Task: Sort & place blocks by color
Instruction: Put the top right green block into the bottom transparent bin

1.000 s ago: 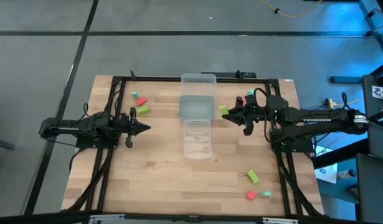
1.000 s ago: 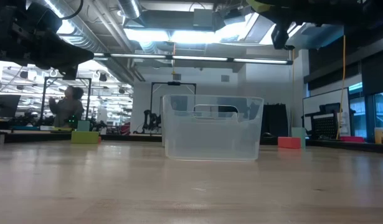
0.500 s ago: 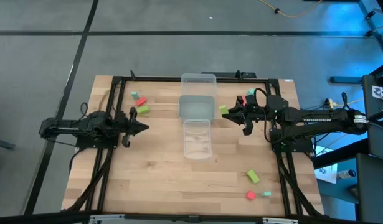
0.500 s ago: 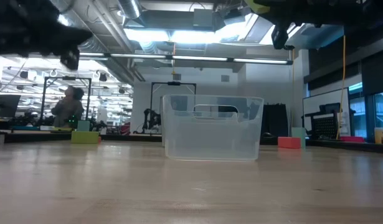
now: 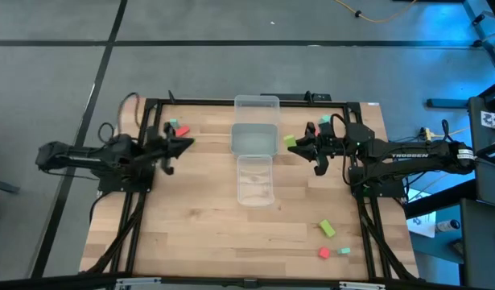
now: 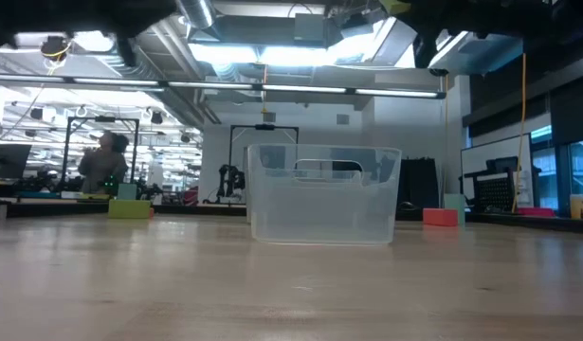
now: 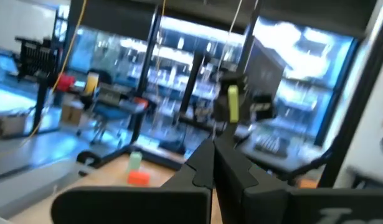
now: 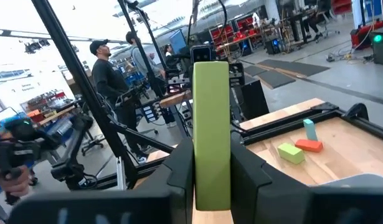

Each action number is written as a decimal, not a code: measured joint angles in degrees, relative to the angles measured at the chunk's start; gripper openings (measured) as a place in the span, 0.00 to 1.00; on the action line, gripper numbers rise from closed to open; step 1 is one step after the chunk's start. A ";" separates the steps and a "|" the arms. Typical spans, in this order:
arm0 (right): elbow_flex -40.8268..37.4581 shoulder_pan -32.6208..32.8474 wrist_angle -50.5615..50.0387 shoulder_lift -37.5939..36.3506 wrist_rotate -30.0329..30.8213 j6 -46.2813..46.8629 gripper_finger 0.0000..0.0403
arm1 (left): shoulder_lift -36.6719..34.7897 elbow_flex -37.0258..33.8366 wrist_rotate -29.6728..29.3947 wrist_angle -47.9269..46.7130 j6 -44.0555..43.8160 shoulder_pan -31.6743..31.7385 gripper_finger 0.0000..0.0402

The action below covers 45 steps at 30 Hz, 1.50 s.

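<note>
The right gripper (image 5: 294, 146) has its fingers clamped on a lime bar (image 8: 211, 124), which stands straight up between them in the right wrist view. From above it hangs just right of the middle tray (image 5: 254, 138), near the back of the worktop (image 5: 199, 234). That tray is one of three clear ones lined up front to back in the middle; I'm fairly sure they're all empty, but they're see-through so it's hard to say.

The left gripper (image 5: 185, 144) has its fingers pressed together, holding nothing, and it sits over the back-left patch where a teal block (image 5: 173, 123) and a red block (image 5: 182, 130) lie close together. In the left wrist view you can see another teal and red pair across the table, past the closed fingertips.

Other blocks: front right of the worktop there's a lime one (image 5: 327, 229), with a red one (image 5: 323, 253) and a small teal one (image 5: 344, 250) nearer the front edge. In the low view a red block (image 6: 440, 217) sits on the right behind the tray (image 6: 322, 194) and a lime one (image 6: 130, 209) on the left. Both arms are up at the top of that view.

A person (image 8: 107, 68) stands in the room beyond the worktop in the right wrist view.
</note>
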 joint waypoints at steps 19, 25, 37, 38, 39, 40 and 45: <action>1.02 4.02 4.57 7.18 0.46 -1.37 0.15 | 43.21 29.13 14.12 -0.23 -5.89 7.60 0.29; 6.09 4.57 4.37 13.37 3.04 -5.56 0.15 | 50.86 37.22 20.52 -0.02 -5.37 7.07 0.48; 10.12 4.44 4.29 20.77 2.97 -6.95 0.15 | 57.53 41.57 20.86 0.12 -3.65 5.01 0.55; 10.12 4.44 4.27 21.07 2.99 -6.95 0.15 | 57.63 41.59 20.88 0.18 -3.07 4.71 0.55; 10.12 4.44 4.27 21.38 2.99 -6.93 0.15 | 57.66 41.59 20.89 0.17 -2.39 4.43 0.55; 10.12 4.46 4.24 21.65 2.99 -6.93 0.15 | 57.66 41.59 20.85 0.17 -1.67 4.06 0.55; 10.12 4.51 4.43 21.97 2.99 -6.94 0.15 | 57.66 41.59 20.00 0.30 0.94 2.75 0.54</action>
